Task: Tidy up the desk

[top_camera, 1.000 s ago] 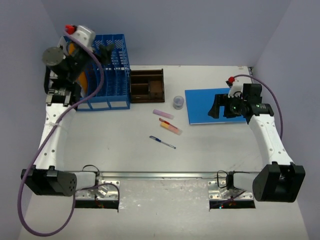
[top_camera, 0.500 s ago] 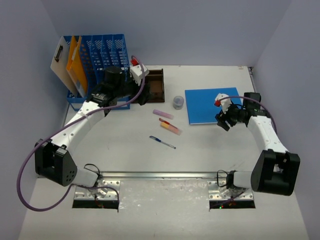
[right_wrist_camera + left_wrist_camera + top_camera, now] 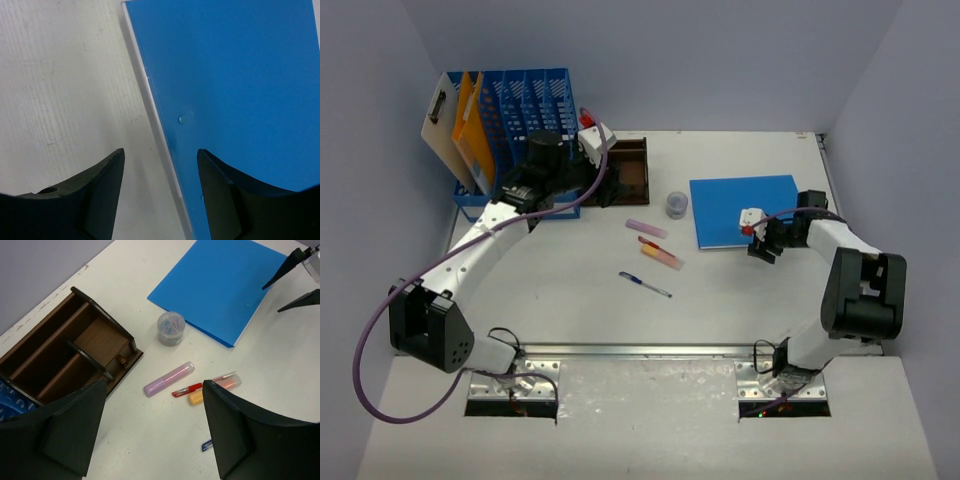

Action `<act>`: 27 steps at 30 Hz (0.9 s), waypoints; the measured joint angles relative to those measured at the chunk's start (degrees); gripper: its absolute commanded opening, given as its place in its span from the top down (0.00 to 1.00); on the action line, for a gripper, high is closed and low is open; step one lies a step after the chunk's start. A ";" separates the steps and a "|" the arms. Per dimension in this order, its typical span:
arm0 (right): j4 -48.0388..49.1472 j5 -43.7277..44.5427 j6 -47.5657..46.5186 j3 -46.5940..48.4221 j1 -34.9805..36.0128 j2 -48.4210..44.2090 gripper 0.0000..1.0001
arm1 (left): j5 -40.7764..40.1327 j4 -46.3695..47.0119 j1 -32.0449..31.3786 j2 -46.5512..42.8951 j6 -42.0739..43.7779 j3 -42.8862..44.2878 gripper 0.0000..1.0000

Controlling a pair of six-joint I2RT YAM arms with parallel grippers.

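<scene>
The off-white desk (image 3: 560,300) carries a blue folder (image 3: 745,205) at the right. My right gripper (image 3: 761,250) is at the middle of the folder's near edge. In the right wrist view it (image 3: 160,152) is open, and the blue folder's (image 3: 235,75) white-lined edge runs between the two fingers without either one touching it. My left gripper (image 3: 605,190) hovers by the brown wooden tray (image 3: 615,165). It (image 3: 155,407) is open and holds nothing, with bare desk beneath it.
A clear tub of paper clips (image 3: 171,329), a purple tube (image 3: 169,379), a red pen (image 3: 192,388), an orange-capped marker (image 3: 215,389) and a blue pen (image 3: 645,285) lie mid-desk. A blue file rack (image 3: 525,120) with a clipboard and an orange folder stands back left. A metal rail (image 3: 640,350) lines the near edge.
My left arm has swung from the file rack over to the wooden tray. The right gripper has dropped to the middle of the folder's near edge, and its jaws have narrowed.
</scene>
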 measured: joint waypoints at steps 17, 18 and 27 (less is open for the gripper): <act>13.86 1.09 -12.52 -2.38 -1.33 9.42 0.48 | -1.11 0.92 -0.02 0.37 -0.28 -1.55 0.24; 14.71 1.25 -13.42 -2.58 -1.36 9.60 0.51 | -1.18 0.87 -0.02 0.50 -0.28 -1.55 0.24; 19.12 0.72 -23.74 -5.29 -1.70 10.69 0.90 | -1.25 0.98 -0.02 1.57 -0.28 -1.55 0.24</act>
